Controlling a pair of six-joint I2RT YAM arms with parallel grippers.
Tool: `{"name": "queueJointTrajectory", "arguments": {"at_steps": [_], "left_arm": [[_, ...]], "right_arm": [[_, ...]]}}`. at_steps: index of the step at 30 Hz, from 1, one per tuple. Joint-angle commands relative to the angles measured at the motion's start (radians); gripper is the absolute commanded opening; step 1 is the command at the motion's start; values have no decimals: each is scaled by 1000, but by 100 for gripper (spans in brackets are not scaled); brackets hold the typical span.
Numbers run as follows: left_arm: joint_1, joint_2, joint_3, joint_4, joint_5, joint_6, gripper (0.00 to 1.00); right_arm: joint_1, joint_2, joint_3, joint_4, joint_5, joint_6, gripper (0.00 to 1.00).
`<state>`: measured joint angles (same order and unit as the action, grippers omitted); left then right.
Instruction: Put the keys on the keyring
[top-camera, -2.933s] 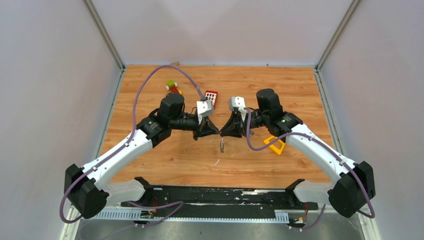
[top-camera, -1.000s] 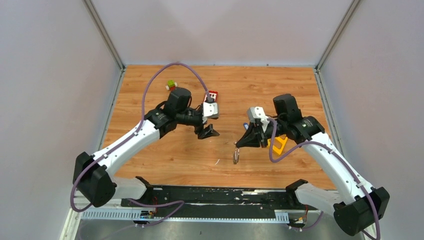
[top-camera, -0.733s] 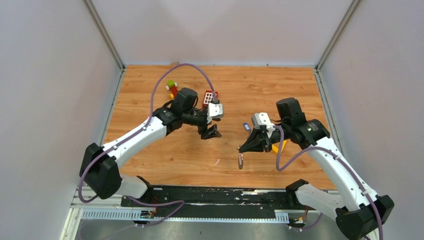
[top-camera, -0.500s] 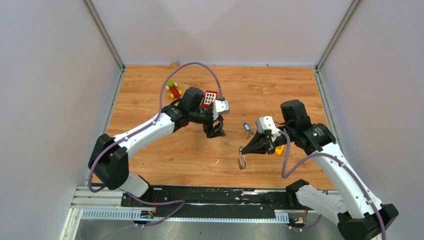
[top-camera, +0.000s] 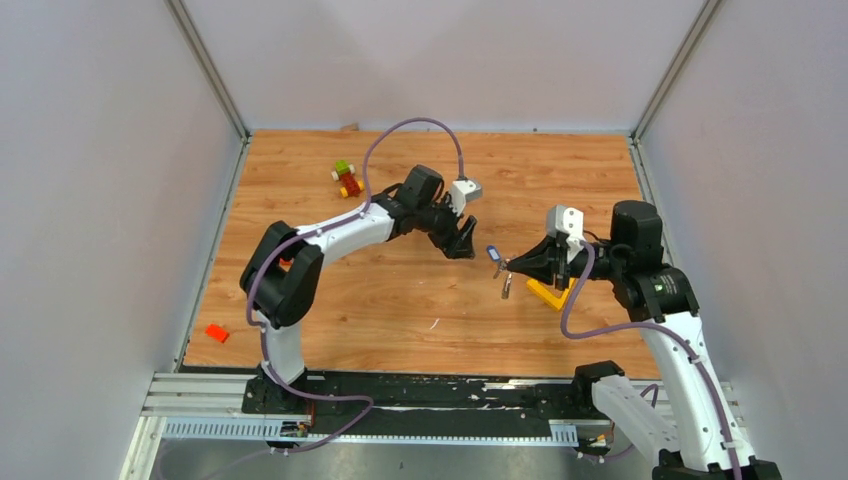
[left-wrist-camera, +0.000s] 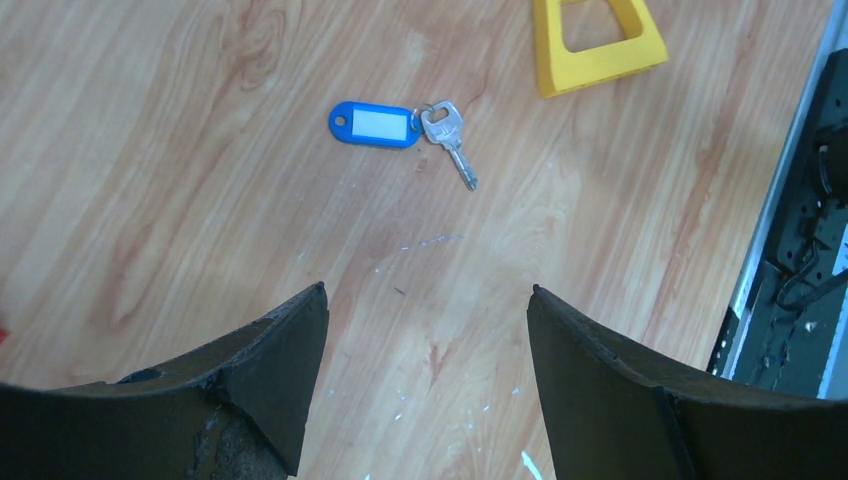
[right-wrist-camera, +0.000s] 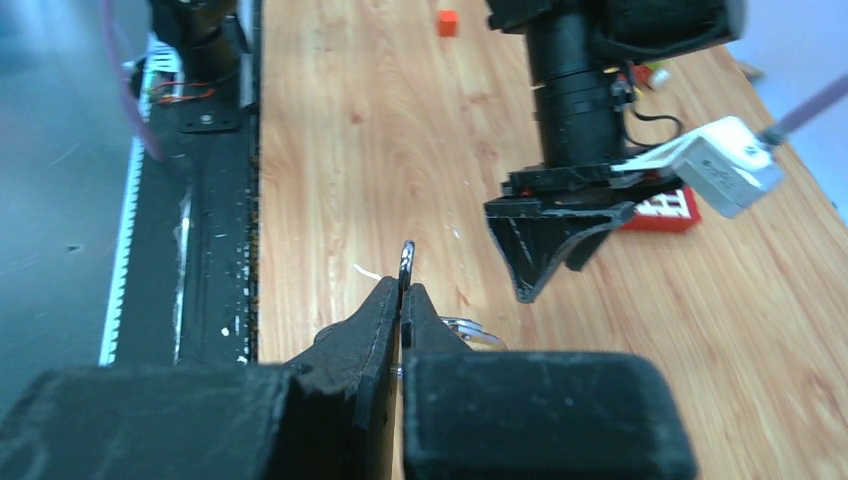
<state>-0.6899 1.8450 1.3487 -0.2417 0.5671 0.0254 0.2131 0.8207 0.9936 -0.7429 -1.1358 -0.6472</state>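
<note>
A small silver key with a blue plastic tag lies flat on the wooden table, also seen from above as the tagged key. My left gripper hovers just short of it, jaws open and empty; from above the left gripper is just left of the tag. My right gripper is shut on the thin silver keyring, whose edge pokes out past the fingertips. From above the right gripper sits right of the tagged key, a silver piece dangling below it.
A yellow triangular block lies under the right arm, also seen as the yellow block. A red brick sits behind the left gripper. A small toy of coloured bricks stands far left; an orange brick lies near left.
My left arm has stretched right across the table to the blue-tagged key, jaws now open. My right gripper has drawn back to the right with the keyring still pinched.
</note>
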Motion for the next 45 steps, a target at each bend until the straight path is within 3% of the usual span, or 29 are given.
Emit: {"name": "queueJointTrajectory", "arguments": {"at_steps": [1, 9, 24, 30, 35, 45], "left_arm": [[-18, 73, 81, 30, -9, -153, 80], [-42, 225, 204, 21, -49, -267, 80], [-107, 430, 479, -145, -208, -223, 77], [-128, 494, 567, -162, -202, -203, 75], [-143, 495, 579, -163, -204, -135, 70], [-167, 493, 585, -174, -94, 151, 64]], "right_arm": [[-73, -26, -21, 106, 60, 109, 0], [-156, -34, -46, 159, 101, 180, 0], [-169, -44, -52, 157, 93, 173, 0], [-169, -44, -52, 149, 85, 164, 0], [-169, -43, -53, 145, 81, 162, 0], [-169, -34, -53, 137, 77, 155, 0]]}}
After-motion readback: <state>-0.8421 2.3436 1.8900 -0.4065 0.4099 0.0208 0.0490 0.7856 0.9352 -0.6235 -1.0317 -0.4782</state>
